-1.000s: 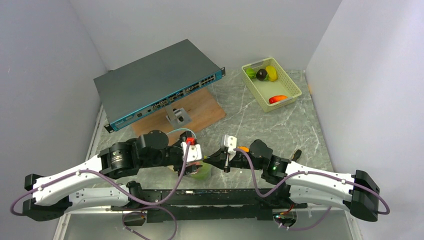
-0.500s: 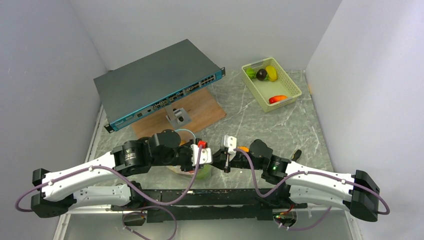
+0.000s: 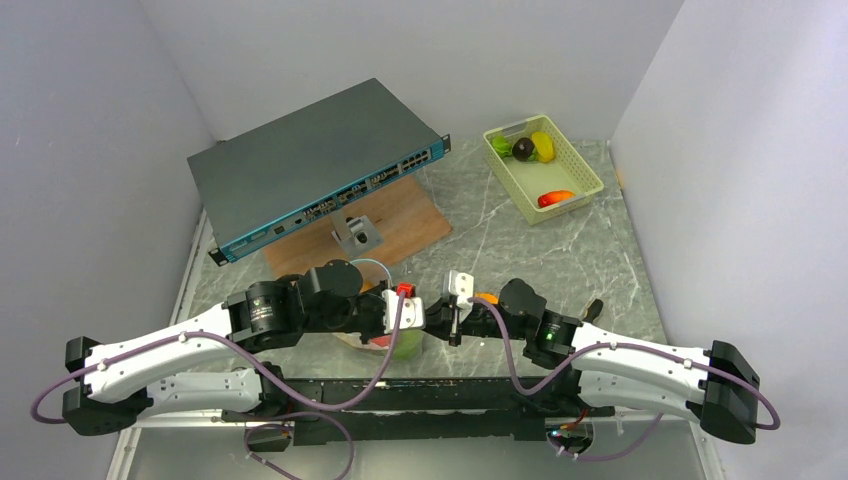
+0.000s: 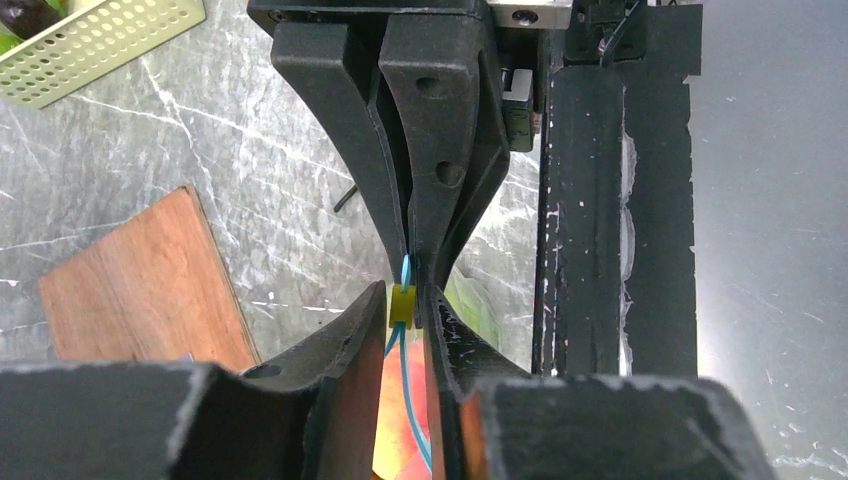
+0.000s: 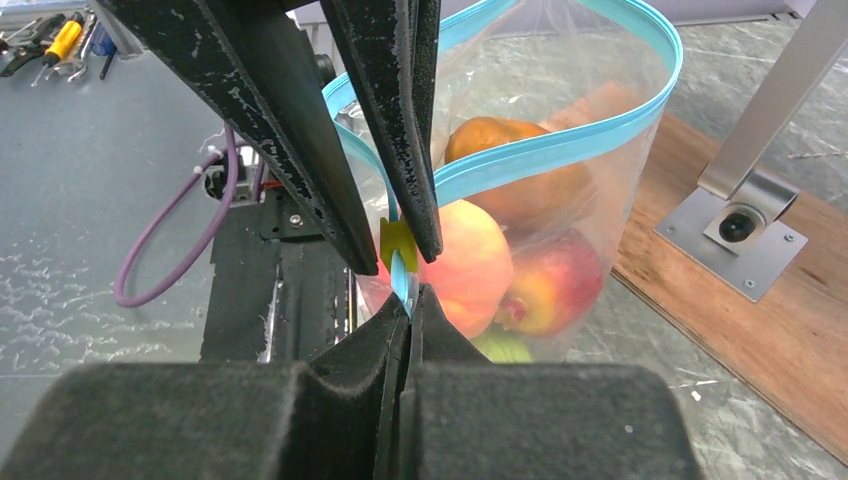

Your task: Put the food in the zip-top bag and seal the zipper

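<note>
The clear zip-top bag [image 5: 610, 90] hangs between both grippers at the table's near edge, seen from above as a green patch [image 3: 404, 346]. Food shows through it: peaches [image 5: 470, 262], a red apple [image 5: 556, 285] and a green cabbage [image 5: 500, 347]. The teal-blue zipper [image 5: 560, 150] loops open at the far side. My right gripper [image 5: 410, 297] is shut on the strip's near end. My left gripper [image 4: 405, 297] is closed around the yellow slider [image 4: 401, 304] on the zipper, tip to tip with the right gripper's fingers [image 4: 440, 170].
A grey network switch [image 3: 310, 165] lies at the back left, partly over a wooden board [image 3: 405, 225] with a metal bracket [image 3: 355, 236]. A pale green basket [image 3: 578, 188] with more toy fruit stands at the back right. The black arm-base rail [image 4: 610, 200] runs beside the bag.
The left arm swung right toward the right gripper and its jaws narrowed around the yellow slider. The right arm stayed in place, still pinching the strip.
</note>
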`<state>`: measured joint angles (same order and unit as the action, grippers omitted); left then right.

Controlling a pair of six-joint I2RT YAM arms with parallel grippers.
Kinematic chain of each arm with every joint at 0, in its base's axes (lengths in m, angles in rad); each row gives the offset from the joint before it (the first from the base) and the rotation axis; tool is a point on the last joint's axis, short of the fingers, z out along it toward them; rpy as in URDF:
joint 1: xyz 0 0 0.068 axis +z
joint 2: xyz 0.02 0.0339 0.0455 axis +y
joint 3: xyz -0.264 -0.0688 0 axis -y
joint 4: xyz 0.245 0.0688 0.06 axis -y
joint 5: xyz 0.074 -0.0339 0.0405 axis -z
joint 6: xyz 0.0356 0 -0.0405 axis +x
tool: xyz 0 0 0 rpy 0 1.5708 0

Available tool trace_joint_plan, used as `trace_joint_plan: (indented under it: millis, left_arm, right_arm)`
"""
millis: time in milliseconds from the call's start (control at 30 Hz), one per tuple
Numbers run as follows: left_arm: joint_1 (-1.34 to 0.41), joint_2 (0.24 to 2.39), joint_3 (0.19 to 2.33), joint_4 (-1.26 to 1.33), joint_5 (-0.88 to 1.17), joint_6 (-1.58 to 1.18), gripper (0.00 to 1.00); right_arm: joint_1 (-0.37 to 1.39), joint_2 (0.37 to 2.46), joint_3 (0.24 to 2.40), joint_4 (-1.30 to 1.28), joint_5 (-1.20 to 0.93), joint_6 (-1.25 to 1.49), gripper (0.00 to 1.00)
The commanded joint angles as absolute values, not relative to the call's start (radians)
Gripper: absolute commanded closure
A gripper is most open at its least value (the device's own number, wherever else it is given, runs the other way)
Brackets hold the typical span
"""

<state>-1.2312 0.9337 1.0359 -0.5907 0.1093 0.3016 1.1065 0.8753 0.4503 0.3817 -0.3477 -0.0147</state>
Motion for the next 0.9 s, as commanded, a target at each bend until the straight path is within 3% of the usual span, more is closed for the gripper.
trace_joint_plan:
  millis: [0,167,300,500,600,700,867]
  left_arm:
    - [-1.236,0.924,1.037,-0.587,0.133,0.293,0.77]
    - [-1.236,0.921,1.034,-0.587,0.133,0.297,0.88]
    - [-1.236,0.926,1.044,-0.598,0.133,0.302,0.94]
    - [-1.236,0.924,1.050,-0.600,0.137,0.310,1.00]
    - [-1.236,0.928,1.054,-0.601,0.141,0.311,1.00]
    - [-1.236,0.931,1.058,-0.604,0.140,0.309,1.00]
    - [-1.235,0.929,1.052,-0.620,0.109,0.297,1.00]
  right_arm:
    - [1.105,0.857,0.496,0.401,-0.372,-0.007,1.00]
    - [1.104,0.871,0.511,0.392,-0.384,-0.011,1.00]
    - [1.104,0.880,0.529,0.376,-0.389,-0.016,0.81]
    - [1.104,0.887,0.552,0.359,-0.393,-0.030,0.76]
    - [1.104,0.895,0.562,0.346,-0.391,-0.042,0.80]
    - [1.104,0.899,0.566,0.335,-0.374,-0.045,1.00]
    - [1.105,0.846,0.506,0.385,-0.256,-0.006,1.00]
